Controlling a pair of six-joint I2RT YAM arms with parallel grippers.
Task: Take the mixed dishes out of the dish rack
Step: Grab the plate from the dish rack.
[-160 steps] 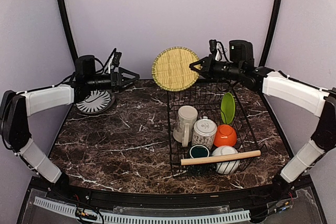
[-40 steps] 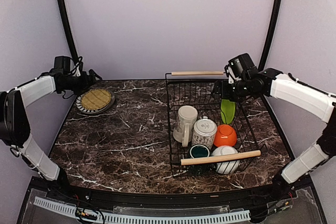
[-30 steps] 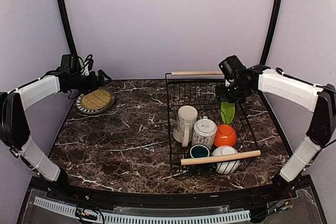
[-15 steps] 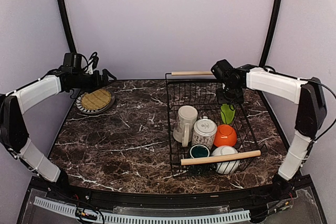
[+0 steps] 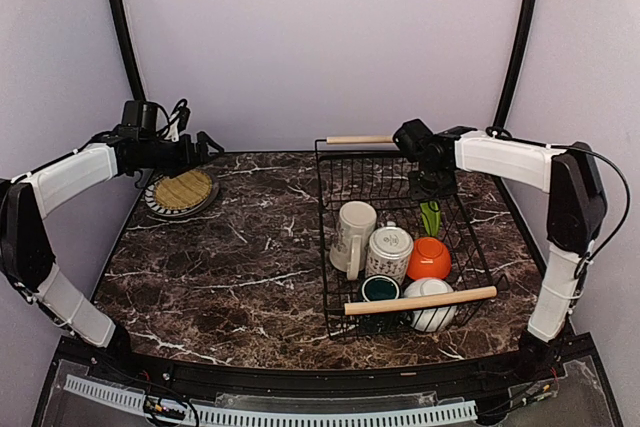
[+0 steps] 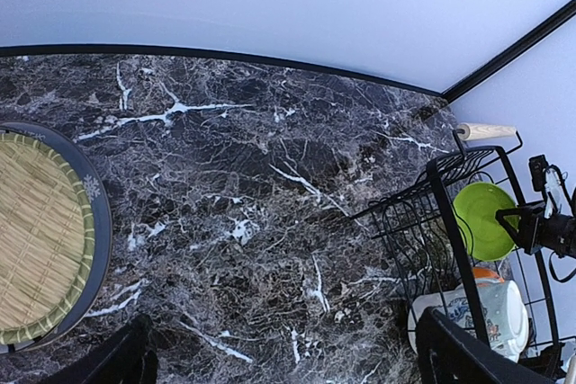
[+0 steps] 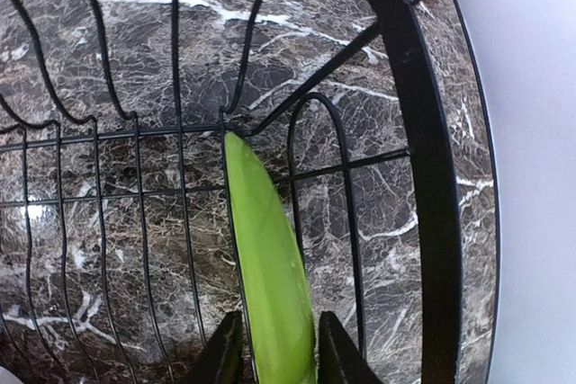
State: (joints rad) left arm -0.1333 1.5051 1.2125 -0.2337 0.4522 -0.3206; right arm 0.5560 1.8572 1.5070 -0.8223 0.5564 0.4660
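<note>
The lime-green plate [image 7: 270, 267] stands on edge in the dish rack [image 7: 416, 132], running down the middle of the right wrist frame. At the bottom edge the right gripper [image 7: 277, 355] straddles it narrowly, a finger close against each face, though a firm pinch cannot be told. The left gripper [image 6: 286, 364] is spread wide above the marble table [image 6: 270, 177].

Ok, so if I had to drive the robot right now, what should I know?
Left gripper: fingers open, empty, over the table, far left.
Right gripper: fingers either side of the lime-green plate in the dish rack; grip unclear.
Done: grey-and-white plate on the table, woven tray on it.
To do: that plate, cream mug, patterned mug, dark green cup, orange bowl, white bowl, all in the rack.
</note>
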